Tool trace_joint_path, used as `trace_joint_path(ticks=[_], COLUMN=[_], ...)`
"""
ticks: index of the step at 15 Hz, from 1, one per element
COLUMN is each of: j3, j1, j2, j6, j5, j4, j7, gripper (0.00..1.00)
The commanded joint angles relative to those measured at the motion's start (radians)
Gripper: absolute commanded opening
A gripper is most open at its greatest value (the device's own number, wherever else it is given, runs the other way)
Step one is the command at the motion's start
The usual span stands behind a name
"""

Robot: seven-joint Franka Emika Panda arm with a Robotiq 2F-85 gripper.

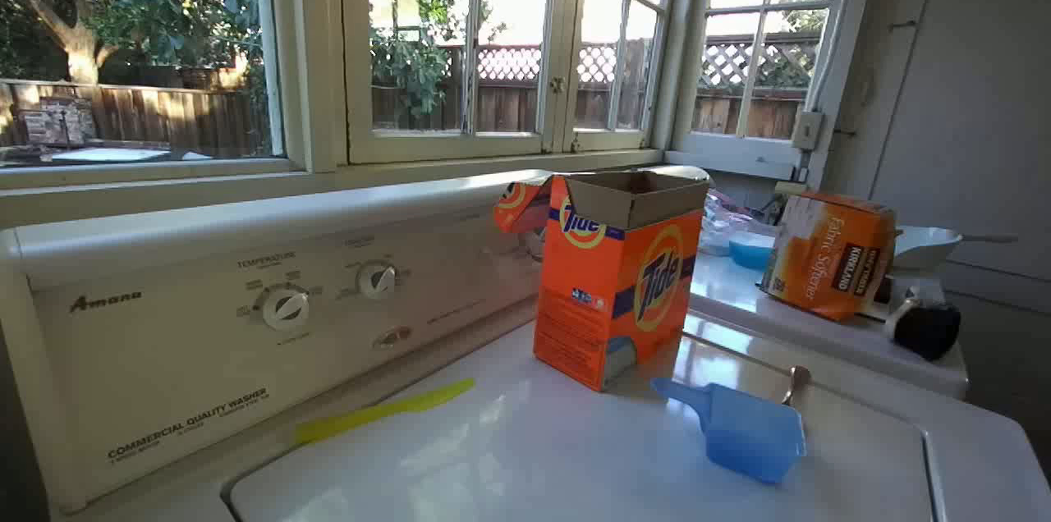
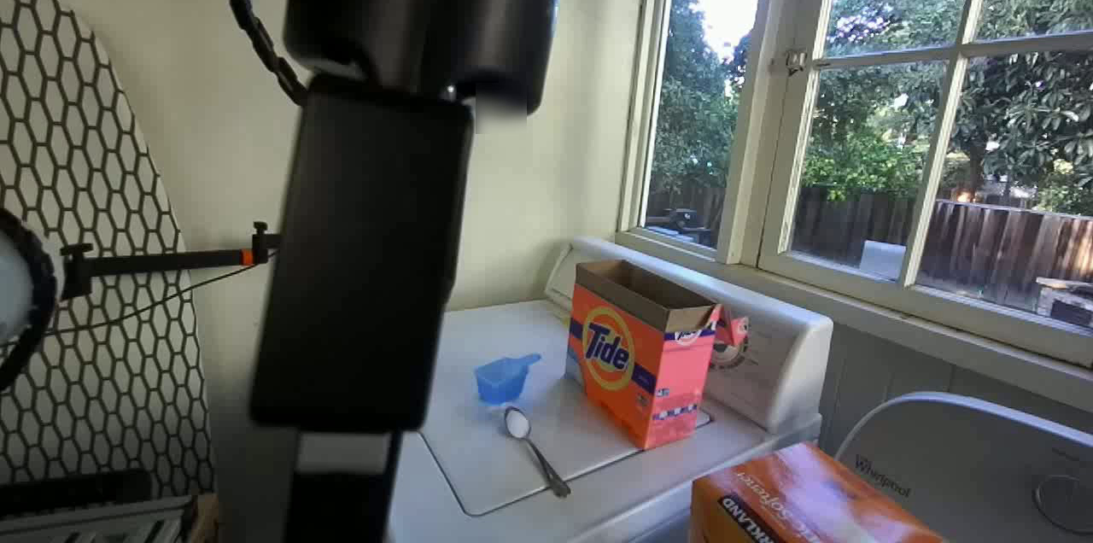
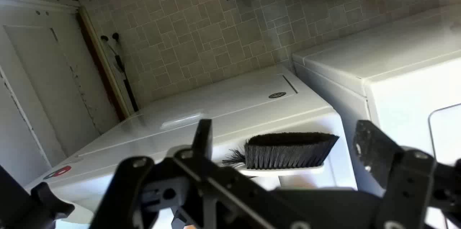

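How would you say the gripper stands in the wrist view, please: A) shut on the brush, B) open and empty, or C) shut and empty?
B: the gripper has its fingers spread wide with nothing clamped, and the brush shows beyond them, lying on a white machine.

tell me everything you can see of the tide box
The Tide box is orange, apparently cardboard, with yellow-ringed logos and dark blue bands. It stands upright on the white washer, near the control panel. A bare brownish collar rims its open top, and a printed flap sticks outward toward the panel. Its contents are hidden.
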Motion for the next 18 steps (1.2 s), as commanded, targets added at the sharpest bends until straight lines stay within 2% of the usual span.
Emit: trace_joint_path(ticks=[1,11,18], j3=[-0.006,-0.007,0.101], j1=[0.009,0.008,0.057], j2=[0.000,0.000,-0.034], j6=[-0.003,-0.003,-0.045], j5=[-0.003,-0.003,0.032], j4=[0.002,0.002,-0.033], j7=[0.004,0.004,0.125], gripper=[1.00,1.00,1.00])
